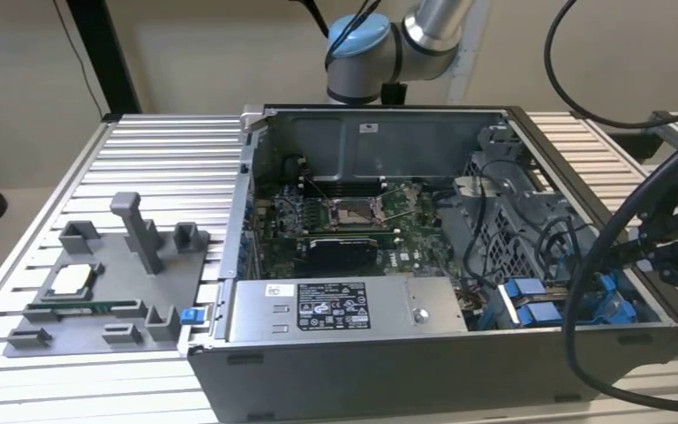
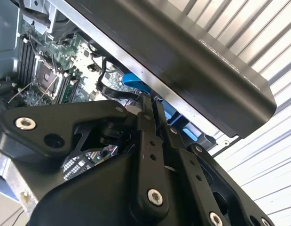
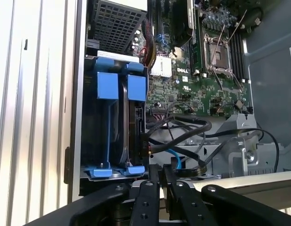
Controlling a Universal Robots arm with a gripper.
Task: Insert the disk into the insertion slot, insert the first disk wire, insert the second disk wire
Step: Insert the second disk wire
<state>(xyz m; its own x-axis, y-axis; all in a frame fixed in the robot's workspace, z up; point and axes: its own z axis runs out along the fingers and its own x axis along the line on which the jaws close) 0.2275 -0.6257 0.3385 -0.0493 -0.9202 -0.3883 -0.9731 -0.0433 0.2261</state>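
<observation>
Exterior view, starting at its left: a grey plastic fixture tray (image 1: 92, 300) lies on a ribbed metal table (image 1: 162, 159), with several upright grey posts and a small square chip lying on it. Just beside it, toward the middle, stands an open grey computer case (image 1: 433, 371) with its side panel off. Inside lie a green motherboard (image 1: 339, 225) and, nearer the front wall, a grey labelled power-supply box (image 1: 333, 309). Behind the case rises the silver and blue robot arm (image 1: 404, 44). Toward the exterior view's right, in the front corner of the case, sits the insertion slot (image 1: 528, 305), a grey bay with blue plastic tabs. At the far right edge, the black gripper (image 1: 674, 252) hangs over the case's side wall amid thick black cables (image 1: 598, 238).

In the first wrist view, the insertion slot (image 3: 118, 127) shows 2 blue rails side by side with a narrow dark gap between them, and loose black wires (image 3: 183, 134) curl just beside it. Whether the disk sits in the bay I cannot tell.

In both wrist views, the gripper (image 3: 158, 176) (image 2: 150, 106) has its 2 black fingers (image 2: 146, 141) pressed together, holding a black cable, poised near the bay.
</observation>
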